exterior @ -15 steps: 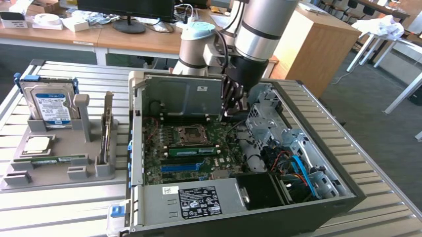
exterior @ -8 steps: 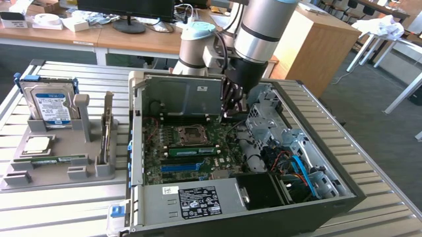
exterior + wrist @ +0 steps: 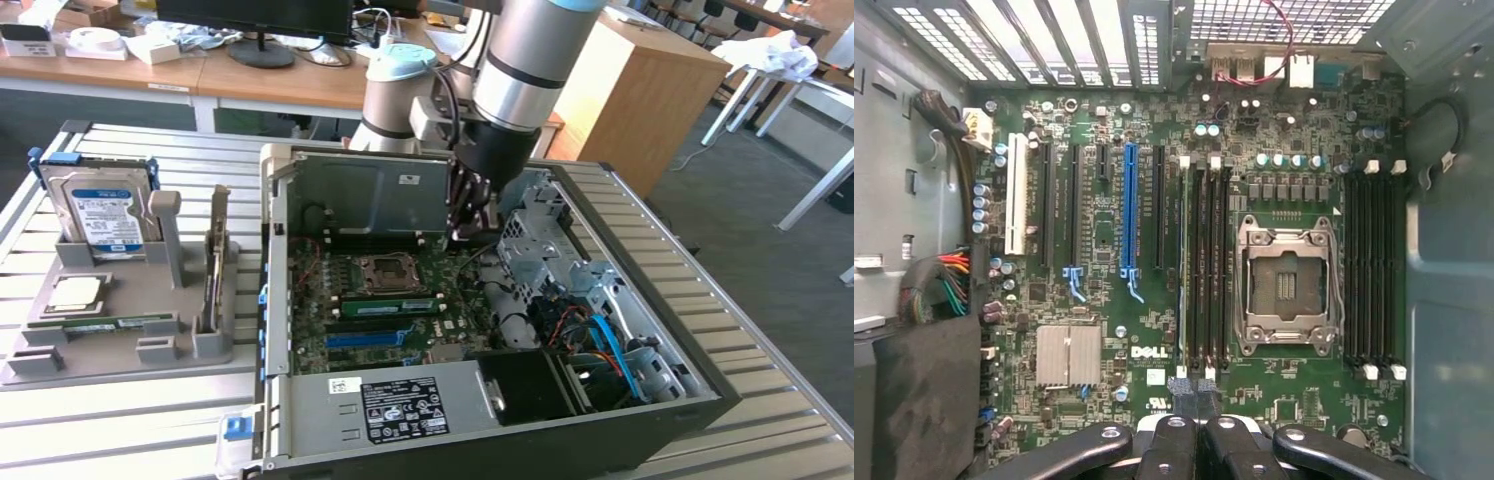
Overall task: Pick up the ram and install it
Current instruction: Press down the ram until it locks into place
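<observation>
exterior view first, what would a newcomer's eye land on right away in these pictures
The big grey arm reaching its gripper into the open computer case on the slatted table dominates the exterior view. The wrist view shows the green motherboard, with its empty CPU socket and bright blue slot. A green ram stick sits in a slot near the socket.

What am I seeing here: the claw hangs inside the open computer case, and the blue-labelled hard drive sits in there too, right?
Not quite. The claw does hang inside the computer case, but the hard drive stands in the grey holder outside it, on the exterior view's left.
</observation>
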Robot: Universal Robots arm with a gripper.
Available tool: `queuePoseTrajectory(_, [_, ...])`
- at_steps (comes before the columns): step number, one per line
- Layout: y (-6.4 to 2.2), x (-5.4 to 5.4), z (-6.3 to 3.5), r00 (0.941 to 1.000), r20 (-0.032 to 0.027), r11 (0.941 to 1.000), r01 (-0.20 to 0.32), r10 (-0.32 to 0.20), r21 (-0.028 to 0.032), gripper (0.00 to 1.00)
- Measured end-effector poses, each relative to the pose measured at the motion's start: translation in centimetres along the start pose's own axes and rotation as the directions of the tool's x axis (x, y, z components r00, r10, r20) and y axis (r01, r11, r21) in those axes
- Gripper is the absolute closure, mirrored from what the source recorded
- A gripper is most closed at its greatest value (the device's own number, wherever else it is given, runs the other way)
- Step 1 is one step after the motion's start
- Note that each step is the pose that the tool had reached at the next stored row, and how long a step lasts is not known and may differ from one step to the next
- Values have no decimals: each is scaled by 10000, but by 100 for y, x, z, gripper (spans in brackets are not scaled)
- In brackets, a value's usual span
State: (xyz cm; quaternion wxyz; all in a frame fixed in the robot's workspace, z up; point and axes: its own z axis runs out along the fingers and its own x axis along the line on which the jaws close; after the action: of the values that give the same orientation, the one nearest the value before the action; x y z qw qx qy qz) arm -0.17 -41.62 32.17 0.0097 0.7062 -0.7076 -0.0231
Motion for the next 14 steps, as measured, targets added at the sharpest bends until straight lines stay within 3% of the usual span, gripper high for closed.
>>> queuePoseTrajectory(14, [-2,1,46,10000,-3,10000,0,0,0,90])
